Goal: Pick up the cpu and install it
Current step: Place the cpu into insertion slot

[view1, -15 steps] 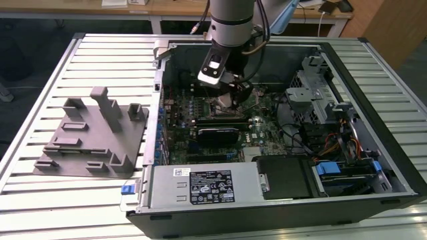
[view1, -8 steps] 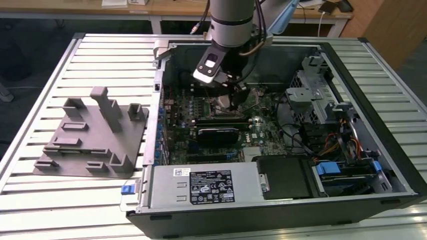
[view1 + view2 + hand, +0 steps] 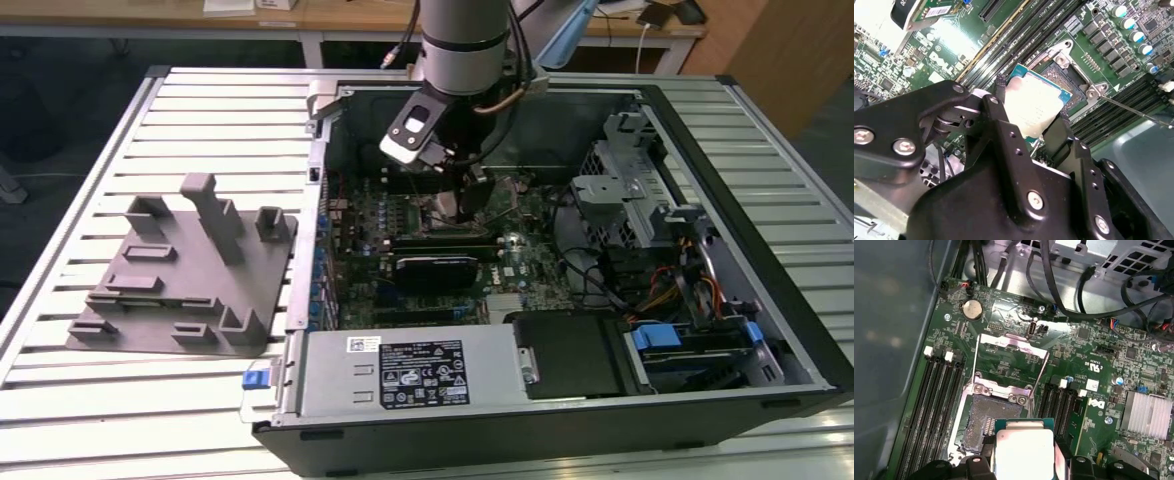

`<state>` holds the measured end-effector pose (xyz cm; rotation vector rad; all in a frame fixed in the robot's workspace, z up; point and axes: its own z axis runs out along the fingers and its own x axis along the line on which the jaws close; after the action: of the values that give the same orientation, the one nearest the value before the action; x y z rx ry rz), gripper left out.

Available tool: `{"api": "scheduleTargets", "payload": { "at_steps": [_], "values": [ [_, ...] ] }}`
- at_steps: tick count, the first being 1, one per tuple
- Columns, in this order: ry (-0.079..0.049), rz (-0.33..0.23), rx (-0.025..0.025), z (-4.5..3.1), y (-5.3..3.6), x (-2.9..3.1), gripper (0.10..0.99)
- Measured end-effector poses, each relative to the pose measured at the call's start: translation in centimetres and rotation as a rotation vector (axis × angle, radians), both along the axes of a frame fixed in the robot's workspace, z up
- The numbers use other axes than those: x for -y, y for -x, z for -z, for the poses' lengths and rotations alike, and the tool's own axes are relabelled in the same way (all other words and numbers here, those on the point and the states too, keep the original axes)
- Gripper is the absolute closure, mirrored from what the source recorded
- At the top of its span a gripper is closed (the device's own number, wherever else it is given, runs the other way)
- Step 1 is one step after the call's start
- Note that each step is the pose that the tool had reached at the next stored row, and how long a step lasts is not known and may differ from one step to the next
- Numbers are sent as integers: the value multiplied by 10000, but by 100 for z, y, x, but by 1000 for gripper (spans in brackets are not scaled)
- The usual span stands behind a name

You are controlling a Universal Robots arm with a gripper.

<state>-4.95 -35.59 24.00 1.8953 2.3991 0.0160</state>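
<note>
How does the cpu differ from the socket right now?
The cpu has a pale, shiny metal top; the socket shows a dark pin field. The cpu is clamped in the gripper, while the socket is fixed to the motherboard with its metal frame flipped open. Both are square.

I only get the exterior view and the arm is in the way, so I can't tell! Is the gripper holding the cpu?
Observer: Yes. In the second wrist view the gripper is shut on the cpu, clamping two opposite edges.
Operator: Is it in the socket?
Observer: It doesn't look seated. In the first wrist view it covers one part of the socket, and bare contacts show beside it.
Operator: Is the lid thing open?
Observer: Yes, the metal retention frame is flipped open, on the far side of the socket from the cpu.
</note>
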Motion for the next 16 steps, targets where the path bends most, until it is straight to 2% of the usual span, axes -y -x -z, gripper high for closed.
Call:
{"api": "scheduleTargets", "payload": {
  "at_steps": [6, 16],
  "values": [
    [-102, 92, 2, 10, -18, -1, 541],
    [-110, 614, 3, 23, -37, -1, 541]
  ]
}}
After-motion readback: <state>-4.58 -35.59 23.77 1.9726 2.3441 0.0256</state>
